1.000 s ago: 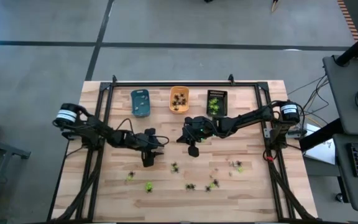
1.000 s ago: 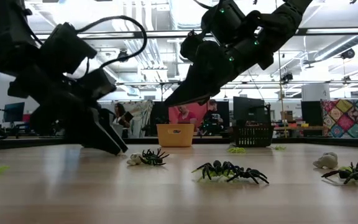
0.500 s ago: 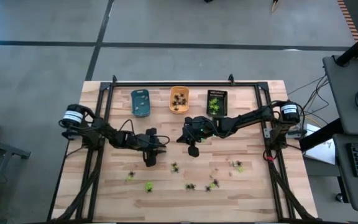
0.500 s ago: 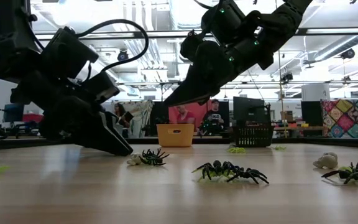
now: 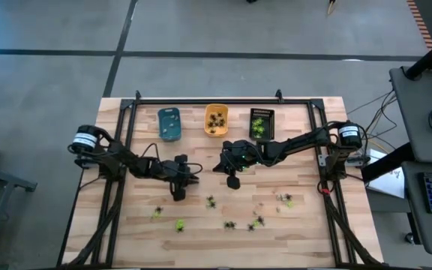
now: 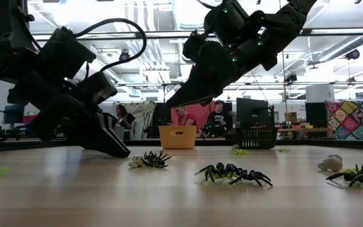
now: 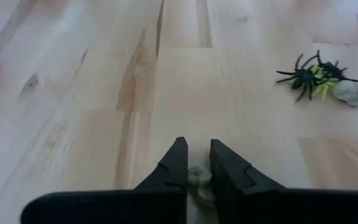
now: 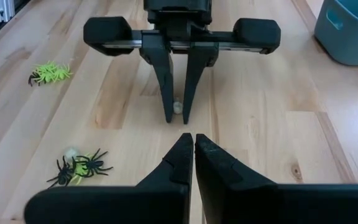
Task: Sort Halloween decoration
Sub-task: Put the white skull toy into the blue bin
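The Halloween decoration is small spidery figures, black, yellow-green and pale, strewn over the near half of the wooden table (image 5: pixel 306 225). My left gripper (image 5: pixel 178 196) is down at the tabletop, left of centre, shut on one pale figure (image 7: pixel 197 177), which also shows in the right wrist view (image 8: pixel 178 107). My right gripper (image 5: pixel 232 181) hangs shut above the table's middle, facing the left one, with nothing between its fingers (image 8: pixel 182 146). A black spider on a yellow-green one with a pale piece (image 7: pixel 316 78) lies just beyond my left gripper. My left gripper pinches the pale figure (image 7: pixel 197 177) between its two fingers (image 8: pixel 166 99), close to their free ends. The fingers slant down from the table's left side. The figure sits on the tabletop, with nothing showing it lifted.
Three small trays stand in a row at the far side: blue (image 5: pixel 169 124), orange (image 5: pixel 216 120) and black (image 5: pixel 261 124), all with figures inside. Loose figures lie near the front edge (image 5: pixel 179 224), (image 5: pixel 231 224), (image 5: pixel 286 199). Bare wood lies around my left gripper.
My left gripper has shut around the pale figure on the table while staying in the same place. My right gripper has kept still.
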`<state>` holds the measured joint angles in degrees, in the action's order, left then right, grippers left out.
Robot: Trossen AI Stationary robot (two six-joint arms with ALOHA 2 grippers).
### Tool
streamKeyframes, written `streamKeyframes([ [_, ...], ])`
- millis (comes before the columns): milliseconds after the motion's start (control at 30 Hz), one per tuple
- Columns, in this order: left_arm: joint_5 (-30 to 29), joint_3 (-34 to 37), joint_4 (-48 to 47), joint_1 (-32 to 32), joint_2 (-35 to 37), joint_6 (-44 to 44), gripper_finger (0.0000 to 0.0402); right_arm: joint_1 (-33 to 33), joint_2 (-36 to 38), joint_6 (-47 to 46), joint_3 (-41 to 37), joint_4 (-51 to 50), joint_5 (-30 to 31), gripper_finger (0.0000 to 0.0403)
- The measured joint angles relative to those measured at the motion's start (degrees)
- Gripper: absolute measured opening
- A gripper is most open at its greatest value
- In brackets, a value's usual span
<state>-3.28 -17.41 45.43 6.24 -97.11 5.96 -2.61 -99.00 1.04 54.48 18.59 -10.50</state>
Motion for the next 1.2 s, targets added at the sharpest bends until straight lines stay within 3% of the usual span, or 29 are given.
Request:
streamKeyframes([
  [333,-0.3,1.4,-4.1,-1.6,11.0,0.1,0.0008,0.0,0.0,-0.6,0.2,0.0,0.0,0.0009],
  [600,-2.2,1.4,-8.4,-8.6,23.6,0.9,0.0008,0.0,0.0,-0.7,1.6,-0.3,0.0,0.0009],
  [800,-15.2,1.4,-17.1,-18.5,33.5,1.9,0.0008,0.0,0.2,-1.2,1.6,-0.8,0.0,0.0009],
  [900,-18.5,0.4,-27.4,-26.0,37.2,2.2,0.0008,0.0,0.3,-1.2,1.6,-1.5,0.0,0.0009],
  [1067,-13.5,-4.1,-43.6,-39.3,38.0,3.0,0.0008,0.0,0.3,-1.2,1.6,-1.9,0.0,0.0009],
  [1200,-10.8,-7.5,-47.9,-45.8,35.7,3.2,0.0023,0.0,0.3,-1.1,1.6,-1.9,0.0,0.0009],
])
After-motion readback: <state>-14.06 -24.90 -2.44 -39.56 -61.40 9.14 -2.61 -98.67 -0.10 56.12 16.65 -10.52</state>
